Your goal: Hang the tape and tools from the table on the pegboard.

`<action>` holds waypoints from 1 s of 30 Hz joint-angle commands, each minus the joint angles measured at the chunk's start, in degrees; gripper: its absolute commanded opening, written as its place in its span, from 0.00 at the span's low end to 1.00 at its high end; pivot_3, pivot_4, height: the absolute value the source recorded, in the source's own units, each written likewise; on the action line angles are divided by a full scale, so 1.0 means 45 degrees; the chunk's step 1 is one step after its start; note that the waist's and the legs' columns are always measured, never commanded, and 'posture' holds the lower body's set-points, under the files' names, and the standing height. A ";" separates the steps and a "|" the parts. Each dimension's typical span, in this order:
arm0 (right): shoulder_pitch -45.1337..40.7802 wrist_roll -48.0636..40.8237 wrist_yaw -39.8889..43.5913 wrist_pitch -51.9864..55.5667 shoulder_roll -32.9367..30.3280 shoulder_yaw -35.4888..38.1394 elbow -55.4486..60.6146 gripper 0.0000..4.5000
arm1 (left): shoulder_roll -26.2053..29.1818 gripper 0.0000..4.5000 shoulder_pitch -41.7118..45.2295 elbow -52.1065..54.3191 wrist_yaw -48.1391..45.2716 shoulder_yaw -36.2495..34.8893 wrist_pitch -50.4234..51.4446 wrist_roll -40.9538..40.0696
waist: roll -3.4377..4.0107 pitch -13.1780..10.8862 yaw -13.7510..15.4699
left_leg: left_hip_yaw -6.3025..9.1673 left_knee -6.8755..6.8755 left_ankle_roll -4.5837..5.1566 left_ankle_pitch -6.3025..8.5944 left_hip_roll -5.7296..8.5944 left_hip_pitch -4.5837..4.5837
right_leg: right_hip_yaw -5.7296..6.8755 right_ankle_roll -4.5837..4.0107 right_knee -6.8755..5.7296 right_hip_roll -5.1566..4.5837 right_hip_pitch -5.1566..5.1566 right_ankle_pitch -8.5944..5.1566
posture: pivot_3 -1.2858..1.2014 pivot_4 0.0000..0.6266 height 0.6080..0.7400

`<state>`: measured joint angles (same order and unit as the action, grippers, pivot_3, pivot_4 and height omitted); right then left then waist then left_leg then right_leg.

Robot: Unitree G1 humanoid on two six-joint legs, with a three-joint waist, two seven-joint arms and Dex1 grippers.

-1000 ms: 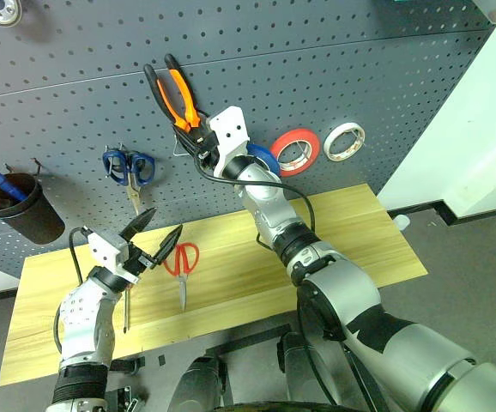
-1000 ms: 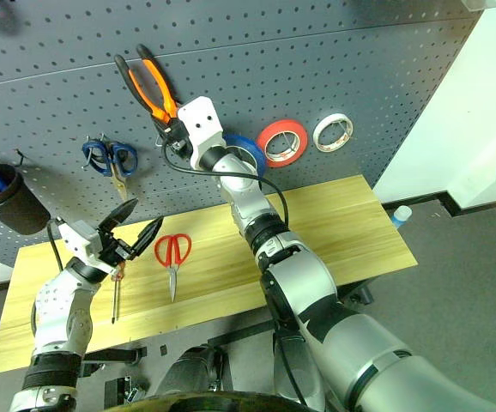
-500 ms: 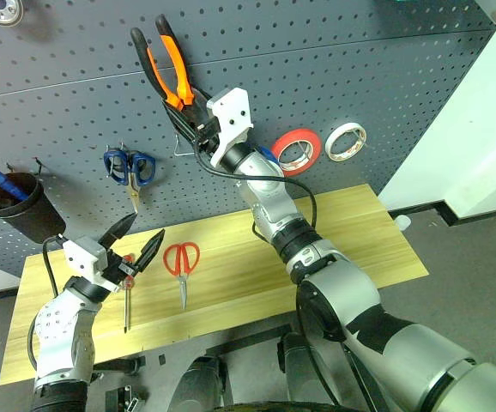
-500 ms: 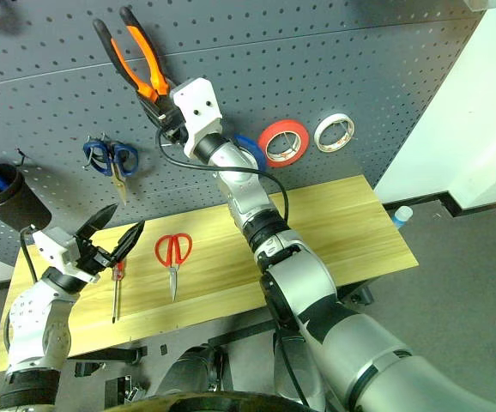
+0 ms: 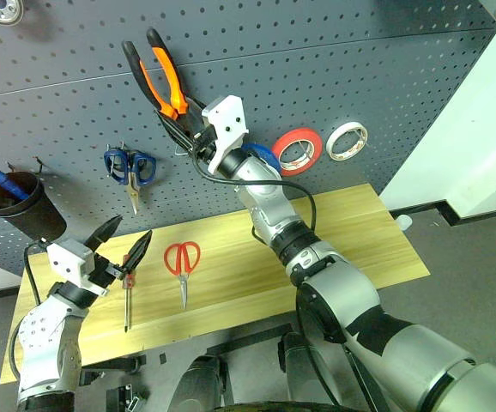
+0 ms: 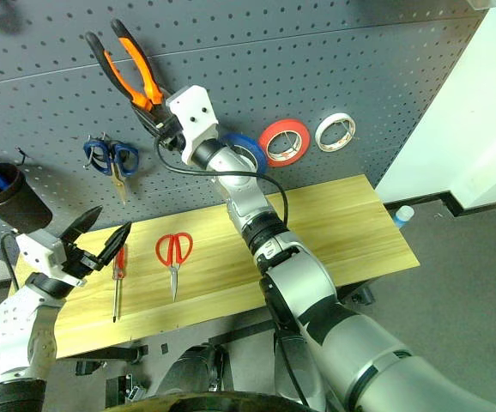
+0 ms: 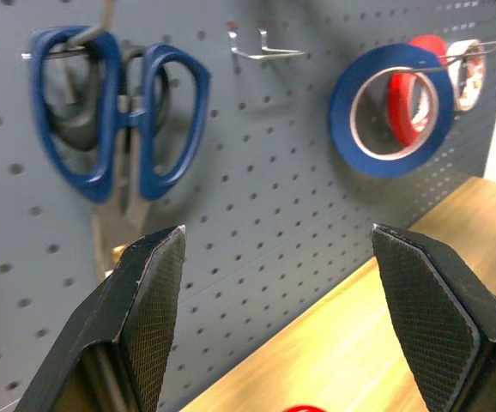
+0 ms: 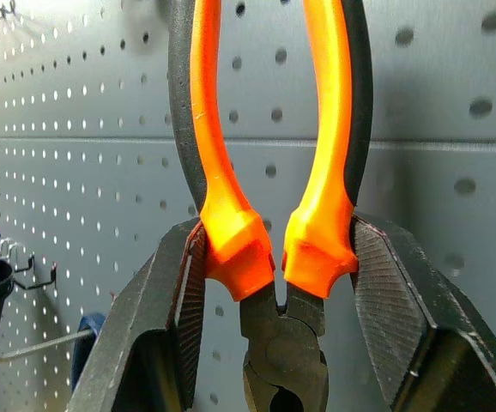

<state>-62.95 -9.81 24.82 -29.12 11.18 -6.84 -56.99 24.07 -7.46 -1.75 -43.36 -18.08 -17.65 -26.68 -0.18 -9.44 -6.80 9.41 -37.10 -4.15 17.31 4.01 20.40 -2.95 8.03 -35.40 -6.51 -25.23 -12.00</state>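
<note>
The right gripper (image 5: 190, 130) is clamped on the pliers (image 5: 155, 79) near the base of their handles, holding them up against the pegboard (image 5: 385, 77) with the handles pointing upward. The left gripper (image 5: 121, 243) hangs wide and empty over the table's (image 5: 351, 232) left end. The screwdriver (image 5: 128, 287) and red scissors (image 5: 181, 266) lie flat on the table's left half, side by side, apart. The tape (image 7: 391, 110) hangs on a pegboard hook just beside the red roll (image 5: 296, 149).
</note>
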 commanded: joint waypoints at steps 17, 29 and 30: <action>-0.0474 -0.0355 0.0241 -0.0639 0.2300 0.0569 -0.1154 0.47 | 0.0529 0.80 -0.1768 0.2078 0.0573 -0.0927 0.0669 0.0008 | 0.0026 -0.0071 0.0313 | 0.0000 0.0013 0.0004 0.0003 -0.0003 0.0002 | 0.0001 -0.0002 0.0012 0.0005 -0.0002 -0.0002 | 0.53 0.28 0.98; -0.1115 -0.0482 0.0362 -0.1097 0.2260 0.0981 -0.1397 0.47 | 0.0403 0.80 -0.2338 0.1888 0.0190 -0.0996 0.0378 0.0024 | 0.0023 -0.0073 0.0333 | 0.0001 0.0015 0.0004 0.0002 -0.0003 0.0001 | 0.0002 -0.0002 0.0012 0.0006 0.0000 -0.0003 | 0.54 0.26 0.98; -0.1183 -0.0496 0.0377 -0.1077 0.2237 0.1027 -0.1462 0.47 | 0.0386 0.80 -0.2363 0.1881 0.0156 -0.1000 0.0367 0.0000 | 0.0023 -0.0073 0.0336 | 0.0001 0.0016 0.0004 0.0003 -0.0003 0.0001 | 0.0002 -0.0002 0.0013 0.0006 0.0000 -0.0003 | 0.54 0.26 0.98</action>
<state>-64.25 -11.03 26.56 -31.89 11.47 -3.17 -64.54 25.75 -17.66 5.81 -42.35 -21.16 -14.58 -26.01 -0.07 -9.78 -5.29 9.41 -37.04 -4.13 17.32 3.99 20.40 -2.95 8.02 -35.34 -6.48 -25.23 -12.01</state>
